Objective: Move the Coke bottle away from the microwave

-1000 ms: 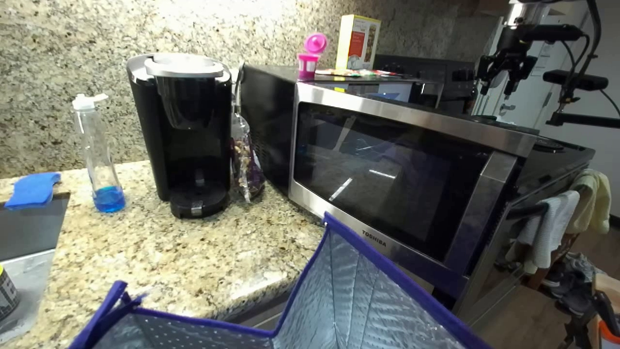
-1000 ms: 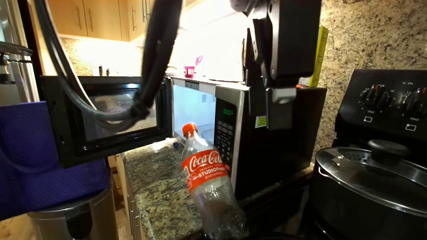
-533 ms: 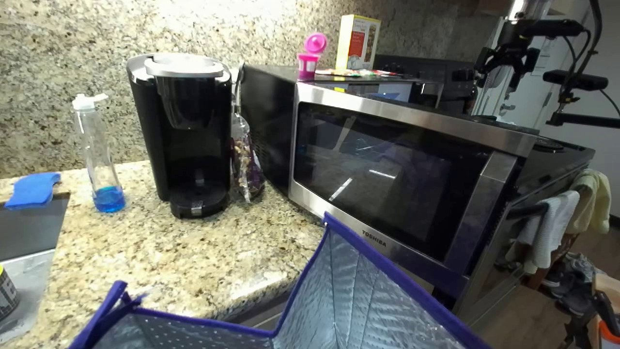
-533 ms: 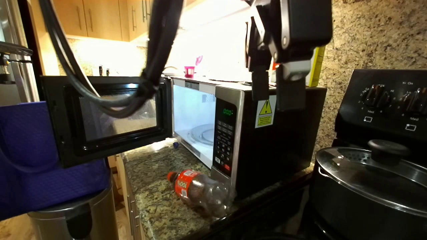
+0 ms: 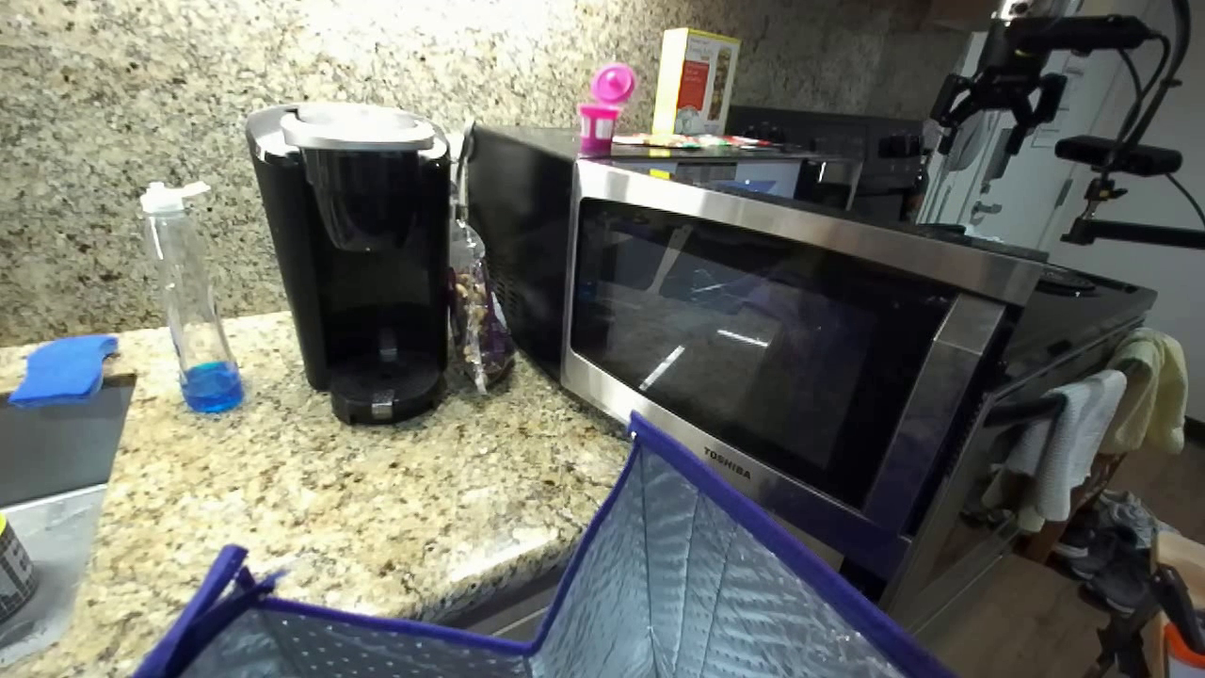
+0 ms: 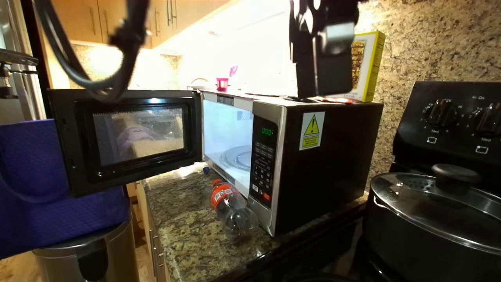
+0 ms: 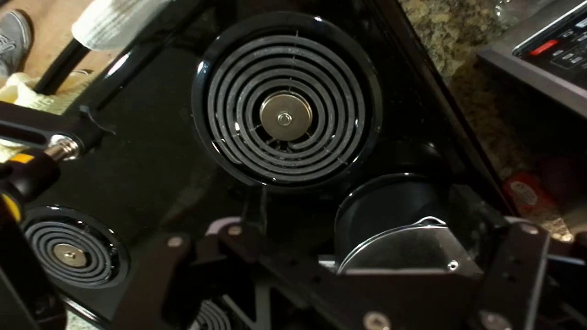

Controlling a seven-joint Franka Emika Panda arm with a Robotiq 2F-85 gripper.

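Note:
The Coke bottle [image 6: 229,205], clear plastic with a red label and red cap, lies on its side on the counter in an exterior view. It is right at the microwave's front lower corner, cap pointing toward the open door side. A bit of clear plastic, likely the bottle [image 7: 509,9], shows at the wrist view's top edge. The microwave [image 6: 328,168] has its door [image 5: 772,348] swung open; its control panel corner [image 7: 545,68] shows in the wrist view. My gripper [image 5: 979,141] is open and empty. It hangs [image 6: 319,92] high beside the microwave, its fingers spread [image 7: 362,201] above the stove.
A black pot with a glass lid [image 6: 426,211] stands on the stove. Coil burners [image 7: 284,110] lie below. A yellow box [image 6: 372,66] and a pink cup [image 6: 222,84] stand on the microwave. A blue insulated bag [image 5: 753,565] is in front of the open door.
The Coke bottle has toppled from a tilted stance onto its side, then shifted back toward the microwave's opening. My gripper has turned and stays open.

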